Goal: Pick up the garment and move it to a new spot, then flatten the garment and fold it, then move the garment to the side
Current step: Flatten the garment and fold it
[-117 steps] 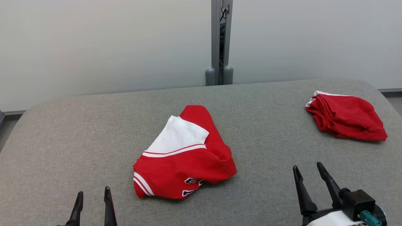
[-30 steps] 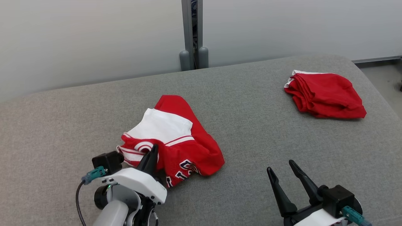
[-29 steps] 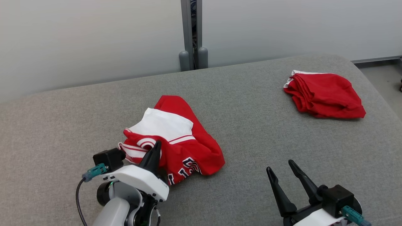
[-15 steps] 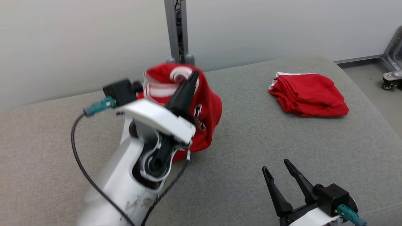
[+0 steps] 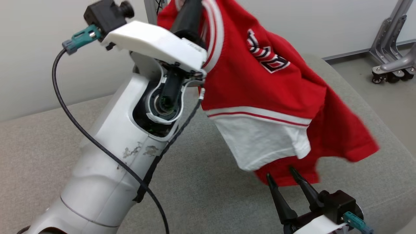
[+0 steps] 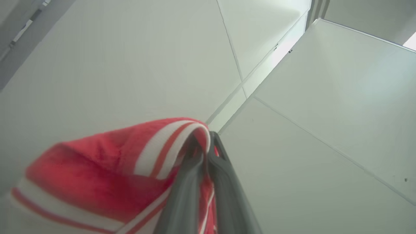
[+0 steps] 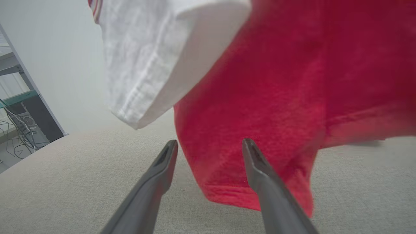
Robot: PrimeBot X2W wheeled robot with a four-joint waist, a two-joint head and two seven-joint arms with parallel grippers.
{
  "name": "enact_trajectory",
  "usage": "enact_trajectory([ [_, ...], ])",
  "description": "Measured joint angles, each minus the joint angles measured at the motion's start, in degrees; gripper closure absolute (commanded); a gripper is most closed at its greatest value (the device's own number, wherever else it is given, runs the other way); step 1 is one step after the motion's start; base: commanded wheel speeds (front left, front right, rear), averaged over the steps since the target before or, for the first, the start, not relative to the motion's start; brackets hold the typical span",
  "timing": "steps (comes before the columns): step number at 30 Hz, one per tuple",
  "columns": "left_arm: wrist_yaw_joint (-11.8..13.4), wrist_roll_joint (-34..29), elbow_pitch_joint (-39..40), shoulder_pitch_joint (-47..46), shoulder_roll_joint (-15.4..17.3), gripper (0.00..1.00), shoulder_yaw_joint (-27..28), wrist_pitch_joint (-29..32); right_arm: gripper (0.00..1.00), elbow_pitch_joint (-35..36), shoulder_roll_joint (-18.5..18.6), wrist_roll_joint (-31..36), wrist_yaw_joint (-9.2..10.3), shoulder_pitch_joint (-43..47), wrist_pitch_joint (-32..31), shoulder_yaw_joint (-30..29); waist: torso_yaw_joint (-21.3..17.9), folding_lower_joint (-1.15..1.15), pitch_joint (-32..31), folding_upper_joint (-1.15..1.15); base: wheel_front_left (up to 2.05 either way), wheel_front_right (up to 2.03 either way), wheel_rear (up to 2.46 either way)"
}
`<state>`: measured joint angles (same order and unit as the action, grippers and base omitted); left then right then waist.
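Head view: the left claw (image 5: 189,9) is at the top of the frame on a raised white arm (image 5: 113,156). It is clamped shut on the striped edge of a red shirt (image 5: 260,81). The shirt hangs in the air above the grey table (image 5: 201,195). It shows dark and white lettering, a white panel edged with red and white stripes, and a blurred red lower part. The right claw (image 5: 279,174) sits at the lower right with its fingers spread and nothing between them, its tips overlapping the shirt's lowest edge. A black cable (image 5: 81,130) loops along the arm. A metal stand (image 5: 390,55) on wheels is on the floor at far right.

Left wrist view: the left claw (image 6: 204,144) has its two dark fingers pressed together. The shirt (image 6: 107,162) is caught between them and draped over the tips to the left, in front of pale wall panels (image 6: 308,113).

Right wrist view: the right claw (image 7: 209,143) is wide open and empty. The shirt (image 7: 266,84) hangs close in front, white at left and red at right. Its red hem hangs low over the table (image 7: 74,175); whether it touches cannot be told. A shelf (image 7: 19,107) with wires shows at far left.
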<state>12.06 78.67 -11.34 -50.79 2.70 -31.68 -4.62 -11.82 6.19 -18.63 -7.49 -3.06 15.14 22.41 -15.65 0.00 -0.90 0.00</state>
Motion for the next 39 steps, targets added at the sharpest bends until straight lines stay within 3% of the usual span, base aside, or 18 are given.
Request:
enact_trajectory([
  [4,0.7,2.9,-9.9,0.3,0.1,1.00,1.1,-3.2,0.00,0.2,-0.4,0.0,0.00,-0.6,0.0,0.4,-0.9,0.00,0.3,0.00,0.00,0.00,0.00],
  [6,0.1,3.3,-19.1,2.4,0.2,1.00,2.6,-5.4,0.00,0.4,-0.5,-0.1,0.00,-0.9,0.0,0.3,-1.3,0.00,0.8,0.00,0.00,0.00,0.00],
  [8,-0.1,3.6,-22.0,3.2,0.4,1.00,3.2,-6.1,0.00,0.4,-0.5,-0.2,0.00,-0.9,0.0,0.3,-1.4,0.00,1.0,0.00,0.00,0.00,0.00],
  [9,-1.1,3.7,-27.4,4.0,1.3,1.00,4.4,-7.1,0.00,0.4,-0.5,-0.5,0.00,-0.8,0.0,0.5,-1.5,0.00,1.5,0.00,0.00,0.00,0.00],
  [14,-4.3,2.5,-37.9,4.4,3.3,1.00,6.7,-9.5,0.00,0.4,-0.1,-0.8,0.00,-0.9,0.0,1.0,-1.1,0.00,2.4,0.00,0.00,0.00,0.00],
  [19,-6.0,-2.2,-45.2,3.7,6.4,1.00,9.2,-10.2,0.00,0.4,0.3,-1.0,0.00,-1.6,0.0,1.9,-0.4,0.00,3.0,0.00,0.00,0.00,0.00],
  [22,-6.0,-6.9,-46.6,2.6,9.1,1.00,14.3,-10.4,0.00,0.5,0.6,-1.1,0.00,-2.3,0.0,2.2,-0.1,0.00,3.5,0.00,0.00,0.00,0.00],
  [26,-6.6,-12.8,-46.9,2.8,9.7,1.00,19.4,-10.4,0.00,0.5,0.7,-1.2,0.00,-2.6,0.0,3.1,0.0,0.00,4.3,0.00,0.00,0.00,0.00],
  [28,-7.3,-15.5,-47.7,2.9,9.6,0.07,19.9,-10.4,0.00,0.4,0.7,-1.4,0.00,-2.9,0.0,3.7,0.0,0.00,4.7,0.00,0.00,0.00,0.00],
  [29,-7.3,-16.3,-48.4,2.9,9.5,0.00,20.0,-10.4,0.00,0.4,0.7,-1.5,0.00,-3.2,0.0,3.8,0.0,0.00,4.9,0.00,0.00,0.00,0.00],
  [39,-9.2,-27.0,-48.4,3.2,11.0,0.00,19.0,-10.4,0.00,0.5,0.9,-1.7,0.00,-3.7,0.0,3.1,1.2,0.00,6.2,0.00,0.00,0.00,0.00],
])
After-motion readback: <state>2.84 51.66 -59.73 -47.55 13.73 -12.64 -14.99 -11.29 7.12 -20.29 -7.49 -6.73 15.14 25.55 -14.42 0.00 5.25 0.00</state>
